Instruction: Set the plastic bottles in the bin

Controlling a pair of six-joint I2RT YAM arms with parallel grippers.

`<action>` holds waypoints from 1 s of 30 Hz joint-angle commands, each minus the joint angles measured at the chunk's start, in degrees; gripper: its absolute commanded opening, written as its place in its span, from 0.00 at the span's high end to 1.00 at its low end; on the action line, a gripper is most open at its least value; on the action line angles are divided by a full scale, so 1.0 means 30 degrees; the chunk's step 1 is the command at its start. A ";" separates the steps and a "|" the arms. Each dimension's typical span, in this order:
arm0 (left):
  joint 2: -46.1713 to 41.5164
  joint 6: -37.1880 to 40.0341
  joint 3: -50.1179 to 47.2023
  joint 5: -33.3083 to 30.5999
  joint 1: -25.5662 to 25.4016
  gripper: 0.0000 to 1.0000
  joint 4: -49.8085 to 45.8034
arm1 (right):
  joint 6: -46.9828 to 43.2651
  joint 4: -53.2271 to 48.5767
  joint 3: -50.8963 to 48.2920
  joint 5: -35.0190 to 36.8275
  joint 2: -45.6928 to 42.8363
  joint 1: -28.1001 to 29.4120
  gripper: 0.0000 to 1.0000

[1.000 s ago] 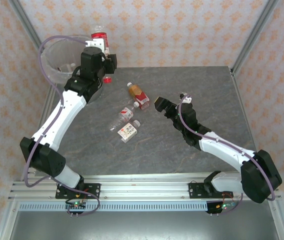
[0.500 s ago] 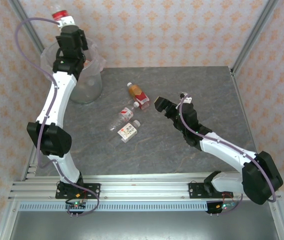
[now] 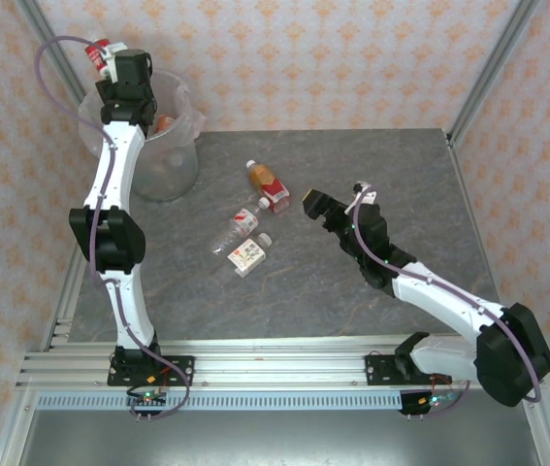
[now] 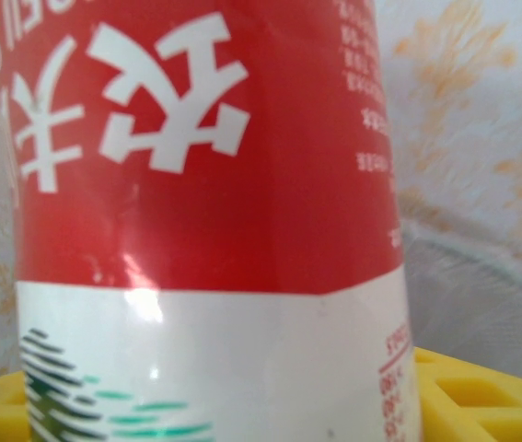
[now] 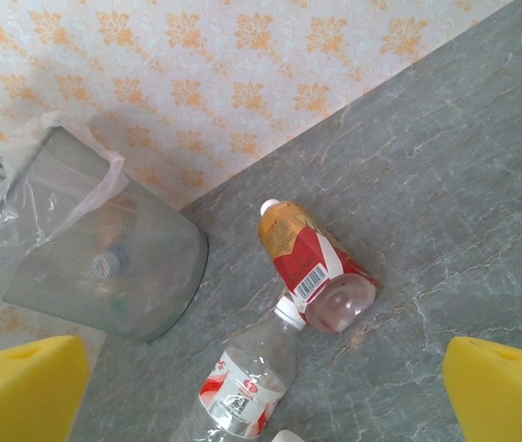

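Plastic bottles: we count four in plain sight, three lying on the grey stone-patterned table and one up in a claw. There is one bin, a round translucent grey-white bucket lined with a clear bag, standing at the table's far left corner. Something orange shows inside it, but we cannot tell what it is.

The left claw is clamped on the small red-labelled bottle with white lettering. It is held high by the bin's far left rim. In the left wrist view this bottle sits between the yellow pads.

The right claw hangs over the middle of the table with its jaws wide apart, and nothing sits between its yellow pads.

- The amber bottle with a red label lies on its side just to the left of the right claw, apart from it. In the right wrist view it lies ahead, its base turned toward the camera.
- The clear bottle with a red-and-white label lies nearer and further left, its white cap close to the amber bottle's base.
- The white-labelled clear bottle lies just beside it on the near side.

All three are well apart from the bin.
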 commanded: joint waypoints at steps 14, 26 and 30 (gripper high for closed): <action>-0.0851 -0.3644 -0.0481 -0.0148 0.0274 0.14 -0.2709 | -0.0801 0.0045 -0.0355 0.0691 -0.0363 -0.0045 0.01; -0.1662 -0.4109 0.0667 0.3046 0.0277 0.01 -0.3907 | -0.1554 -0.0278 -0.0186 0.1070 -0.0281 -0.0028 0.01; -0.2037 -0.4432 0.0643 0.3861 0.0274 0.00 -0.4048 | -0.1830 -0.0220 -0.0186 0.0828 -0.0217 -0.0036 0.01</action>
